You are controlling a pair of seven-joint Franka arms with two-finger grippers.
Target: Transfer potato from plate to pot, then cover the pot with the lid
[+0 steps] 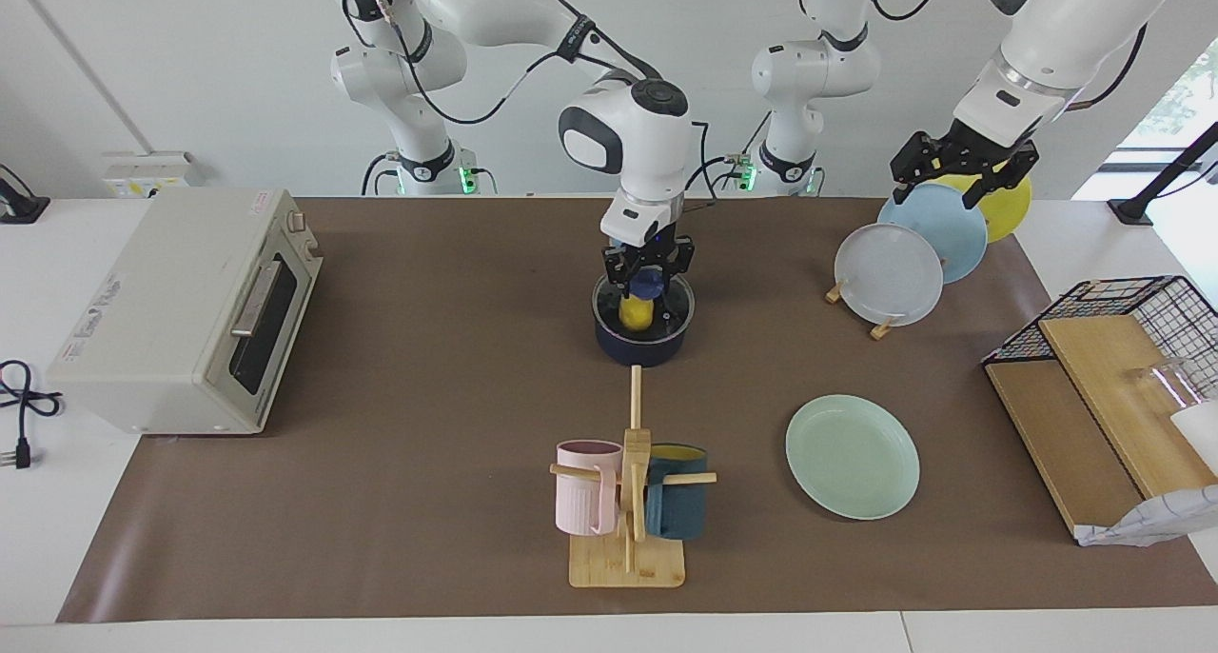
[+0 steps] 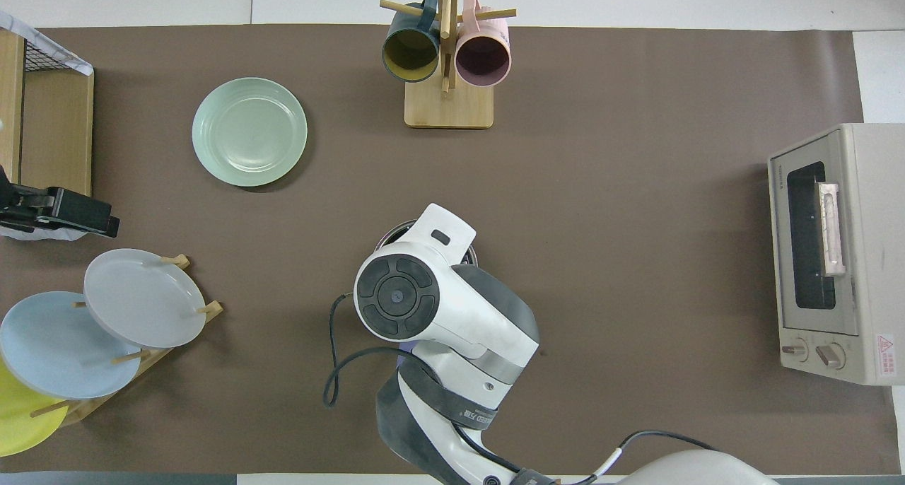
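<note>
The dark navy pot (image 1: 643, 348) stands mid-table, with the yellow potato (image 1: 636, 314) inside it, seen through the clear glass lid (image 1: 677, 308). The lid lies level at the pot's rim. My right gripper (image 1: 649, 274) points straight down over the pot, shut on the lid's blue knob (image 1: 650, 281). In the overhead view the right arm hides all but a sliver of the pot (image 2: 391, 232). The mint-green plate (image 1: 852, 456) (image 2: 249, 131) lies bare, farther from the robots, toward the left arm's end. My left gripper (image 1: 961, 169) (image 2: 60, 214) hangs open over the plate rack.
A wooden rack with upright plates (image 1: 890, 274) stands under the left gripper. The mug tree (image 1: 628, 501) with a pink and a teal mug is farther out than the pot. A toaster oven (image 1: 186, 310) sits at the right arm's end, a wire basket with boards (image 1: 1113, 367) at the left arm's.
</note>
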